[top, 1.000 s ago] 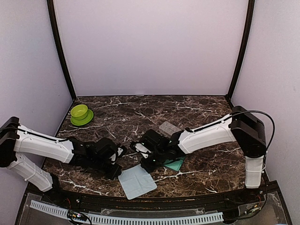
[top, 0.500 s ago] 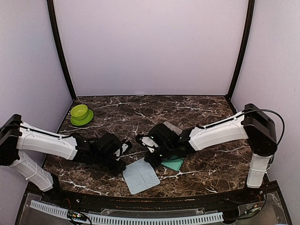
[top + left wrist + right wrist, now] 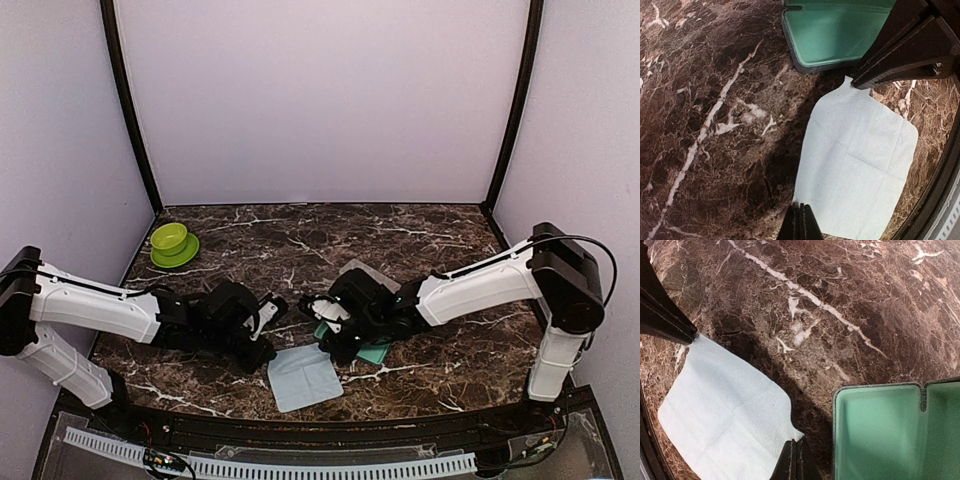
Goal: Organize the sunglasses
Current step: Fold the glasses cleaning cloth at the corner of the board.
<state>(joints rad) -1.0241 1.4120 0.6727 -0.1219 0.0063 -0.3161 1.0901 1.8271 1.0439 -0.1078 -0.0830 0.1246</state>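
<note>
Top view: my left gripper point(image 3: 268, 355) and right gripper point(image 3: 328, 350), both clamped shut, pinch neighbouring corners of the pale blue-grey square cloth point(image 3: 303, 380) near the dark marble tabletop's point(image 3: 300, 240) front edge. Left wrist view: the open grey teal-lined case point(image 3: 840, 35) lies just beyond the cloth. Right wrist view: the same. I cannot tell where the sunglasses are.

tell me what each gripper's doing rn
left gripper: closed, pinching one corner of the cloth
right gripper: closed, pinching another corner of it

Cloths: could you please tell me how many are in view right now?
1. The cloth is beside the open teal-lined case, pinched at two corners by the left gripper and the right gripper. More could be hidden from view.
</note>
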